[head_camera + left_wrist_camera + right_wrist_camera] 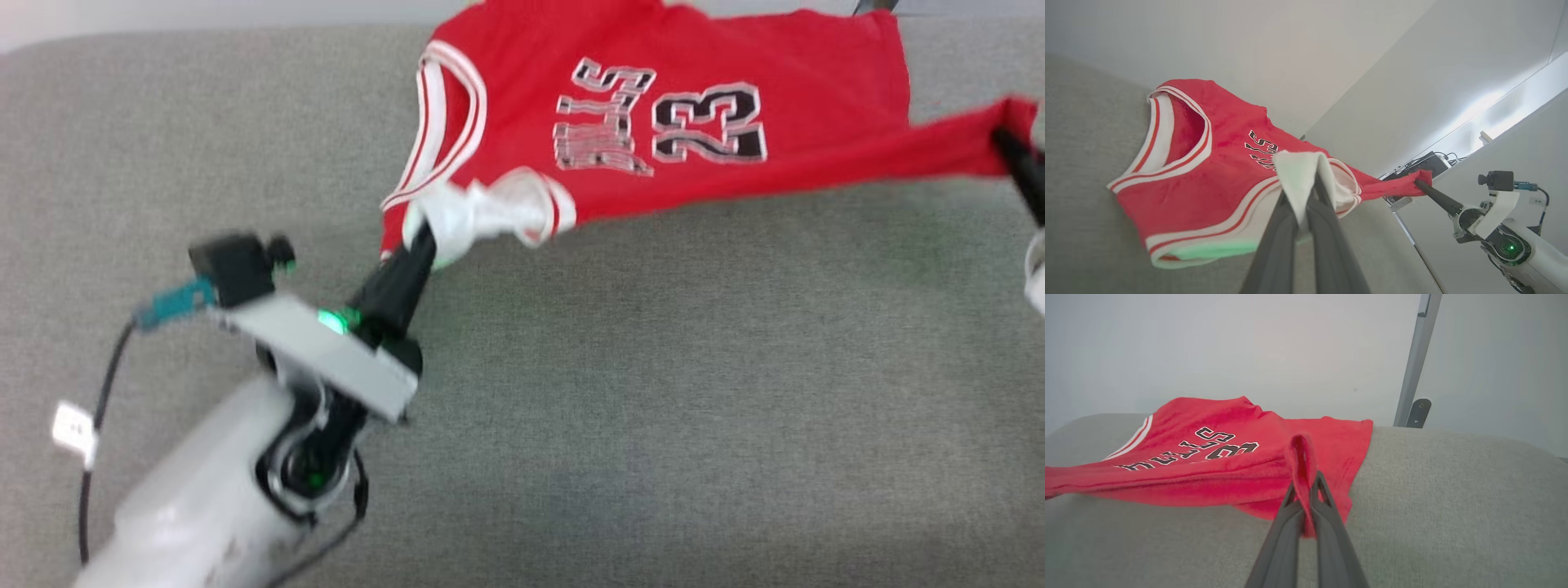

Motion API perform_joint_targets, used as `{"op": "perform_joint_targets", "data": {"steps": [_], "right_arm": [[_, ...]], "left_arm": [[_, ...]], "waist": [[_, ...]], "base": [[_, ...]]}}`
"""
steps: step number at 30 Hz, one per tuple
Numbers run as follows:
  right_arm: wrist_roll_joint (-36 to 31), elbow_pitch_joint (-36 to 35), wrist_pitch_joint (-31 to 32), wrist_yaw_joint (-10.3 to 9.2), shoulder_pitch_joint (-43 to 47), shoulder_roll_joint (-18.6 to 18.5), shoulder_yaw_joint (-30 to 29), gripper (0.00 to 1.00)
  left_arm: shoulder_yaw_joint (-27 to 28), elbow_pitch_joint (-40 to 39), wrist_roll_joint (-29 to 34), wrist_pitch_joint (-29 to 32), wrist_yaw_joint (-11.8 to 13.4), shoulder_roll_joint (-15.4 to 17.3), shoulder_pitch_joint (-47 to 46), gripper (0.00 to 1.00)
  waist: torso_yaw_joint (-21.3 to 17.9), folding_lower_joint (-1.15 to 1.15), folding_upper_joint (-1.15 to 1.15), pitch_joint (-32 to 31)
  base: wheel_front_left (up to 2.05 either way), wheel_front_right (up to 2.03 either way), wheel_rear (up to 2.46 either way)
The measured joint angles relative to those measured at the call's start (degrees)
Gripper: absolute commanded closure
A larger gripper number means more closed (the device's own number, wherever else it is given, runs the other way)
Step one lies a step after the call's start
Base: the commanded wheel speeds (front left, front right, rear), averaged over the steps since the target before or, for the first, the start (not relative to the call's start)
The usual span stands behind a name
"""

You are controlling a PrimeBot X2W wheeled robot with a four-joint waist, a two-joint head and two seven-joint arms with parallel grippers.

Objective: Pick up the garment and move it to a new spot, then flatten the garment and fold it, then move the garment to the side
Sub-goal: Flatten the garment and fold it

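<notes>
Grey fabric surface (620,425), pale wall (1249,343), red garment (816,106)

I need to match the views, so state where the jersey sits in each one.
Head view: jersey top centre to right edge.
Left wrist view: jersey centre-left, sleeve in the left gripper.
Right wrist view: jersey left of centre.
Shared landmark: right gripper pinching its red corner.
</notes>
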Motion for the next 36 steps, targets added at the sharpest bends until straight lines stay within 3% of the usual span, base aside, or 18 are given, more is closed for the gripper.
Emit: {"op": "perform_joint_targets", "data": {"steps": [14,28,32,36], "right_arm": [[0.2,-11.3,2.4,0.00,19.3,-3.6,-6.0,1.00],[-4.4,-24.6,8.9,0.01,37.0,-2.4,-21.7,1.00],[-5.8,-26.9,11.6,0.01,38.7,0.4,-25.1,1.00],[-8.0,-26.6,14.3,0.01,37.9,3.2,-25.9,1.00]], "left_arm": [[4.8,-17.4,5.4,-0.5,7.6,3.2,22.5,1.00],[6.7,-34.9,10.5,-0.5,16.4,7.4,36.8,1.00],[6.6,-34.9,11.5,0.6,16.8,7.7,35.3,1.00],[6.6,-31.2,11.3,2.4,15.1,5.6,29.2,1.00]], "waist": [[-1.9,0.00,0.00,-3.3],[-3.8,0.00,0.00,-1.7],[-3.8,0.00,0.00,-0.9],[-3.4,0.00,0.00,-0.2]], "base": [[0.00,0.00,0.00],[0.00,0.00,0.00],[0.00,0.00,0.00],[0.00,0.00,0.00]]}}
